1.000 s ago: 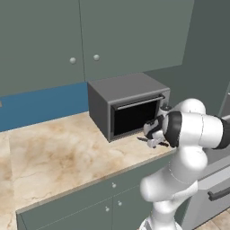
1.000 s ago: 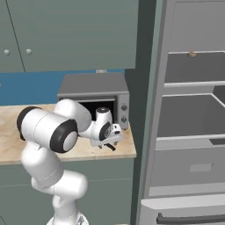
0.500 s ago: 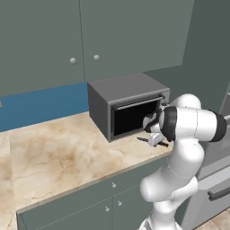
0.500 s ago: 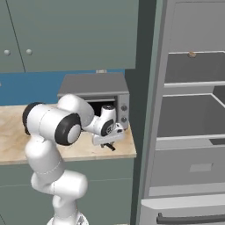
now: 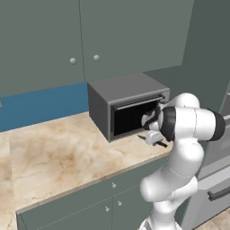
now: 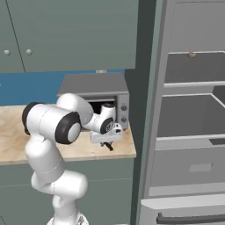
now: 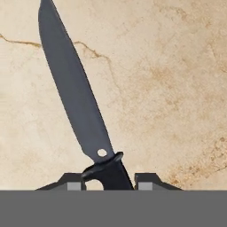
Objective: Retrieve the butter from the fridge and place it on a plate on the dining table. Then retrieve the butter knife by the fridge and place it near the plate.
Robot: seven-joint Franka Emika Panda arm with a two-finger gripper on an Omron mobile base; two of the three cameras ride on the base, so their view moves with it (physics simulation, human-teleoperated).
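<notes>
The butter knife (image 7: 75, 97) lies flat on the beige marbled worktop (image 7: 177, 88), dark blade pointing away from the hand and black handle between my fingertips. My gripper (image 7: 108, 181) is shut on that handle, a finger (image 7: 74, 182) pressed to each side. From the base cameras the gripper (image 5: 155, 134) (image 6: 107, 141) is low over the worktop's right end, in front of the toaster oven, with the knife (image 6: 109, 147) dark beneath it. The fridge (image 6: 189, 110) stands open just to the right. The butter, the plate and the dining table are out of view.
A grey toaster oven (image 5: 126, 105) (image 6: 94, 88) with a black window stands right behind the hand. Grey-green wall cabinets (image 5: 90, 36) hang above. The worktop edge (image 6: 127, 156) is close to the knife. A small brown item (image 6: 192, 54) sits on an upper fridge shelf.
The fingers have closed in from wide open onto the knife handle. The arm has shifted slightly over the worktop; the knife still lies on the stone.
</notes>
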